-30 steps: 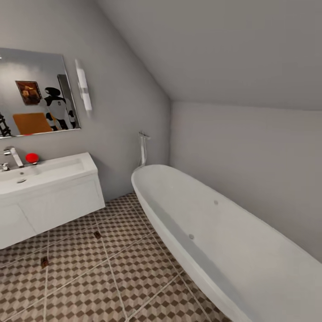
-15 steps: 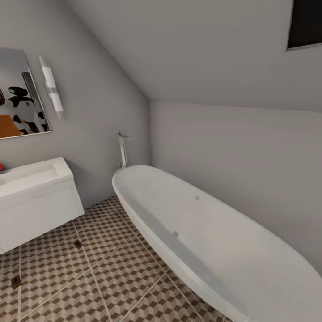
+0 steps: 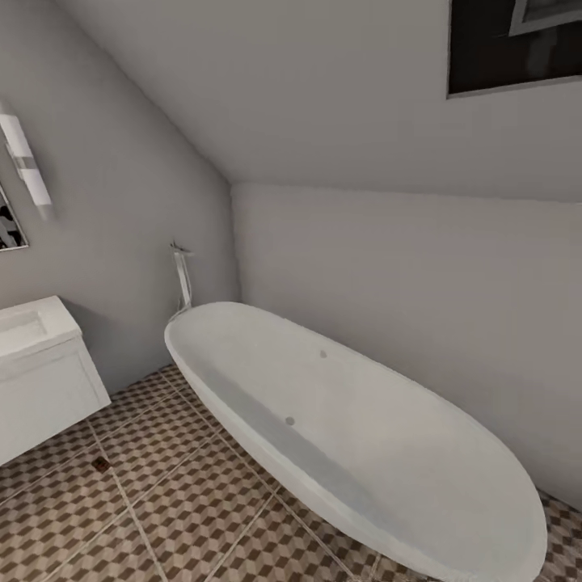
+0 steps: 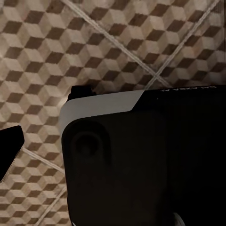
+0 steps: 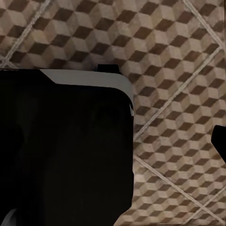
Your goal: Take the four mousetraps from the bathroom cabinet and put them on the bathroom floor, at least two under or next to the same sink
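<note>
Where bathtub (image 3: 347, 428) meets bathroom floor (image 3: 170, 501)

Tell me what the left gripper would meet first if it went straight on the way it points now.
Most likely the bathroom floor: the left wrist view looks along the fingers onto cube-patterned tiles, with nothing lying between. How far off the floor is, I cannot judge.

Bathtub (image 3: 380, 436) smooth glossy white; bathroom floor (image 3: 162, 501) matt printed tile; tub tap (image 3: 183, 275) polished chrome.

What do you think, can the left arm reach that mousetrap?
Probably not yet. The mousetrap lies away across the bathroom floor, near the white vanity; nothing blocks it, but the robot likely must roll closer.
</note>
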Robot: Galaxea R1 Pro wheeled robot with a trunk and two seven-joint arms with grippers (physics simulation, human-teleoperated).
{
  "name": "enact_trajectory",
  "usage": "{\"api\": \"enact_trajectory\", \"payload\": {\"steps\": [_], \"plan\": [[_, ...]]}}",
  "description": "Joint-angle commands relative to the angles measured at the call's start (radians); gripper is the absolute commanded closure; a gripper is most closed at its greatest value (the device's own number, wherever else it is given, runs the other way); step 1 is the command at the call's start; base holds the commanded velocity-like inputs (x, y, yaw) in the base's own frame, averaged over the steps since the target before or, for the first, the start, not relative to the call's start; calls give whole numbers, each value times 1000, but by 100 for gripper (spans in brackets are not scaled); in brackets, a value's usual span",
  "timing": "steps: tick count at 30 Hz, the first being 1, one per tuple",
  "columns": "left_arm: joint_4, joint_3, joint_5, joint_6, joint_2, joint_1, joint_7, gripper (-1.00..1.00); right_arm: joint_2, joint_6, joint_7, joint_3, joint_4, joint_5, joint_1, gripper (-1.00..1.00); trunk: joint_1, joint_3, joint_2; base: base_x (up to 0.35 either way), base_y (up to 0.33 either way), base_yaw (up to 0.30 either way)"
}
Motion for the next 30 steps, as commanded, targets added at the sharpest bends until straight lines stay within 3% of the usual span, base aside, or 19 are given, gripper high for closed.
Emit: {"api": "enact_trajectory", "payload": {"steps": [1,30], "plan": [[-1,-8,9,4,0,0,-2,-100,0,-5,-4,-6,3,9,-2,-100,0,-1,-1,0,0,-294],[-1,-8,9,4,0,0,-2,-100,-5,-3,-4,-7,3,9,-2,-100,0,-1,-1,0,0,-294]]}}
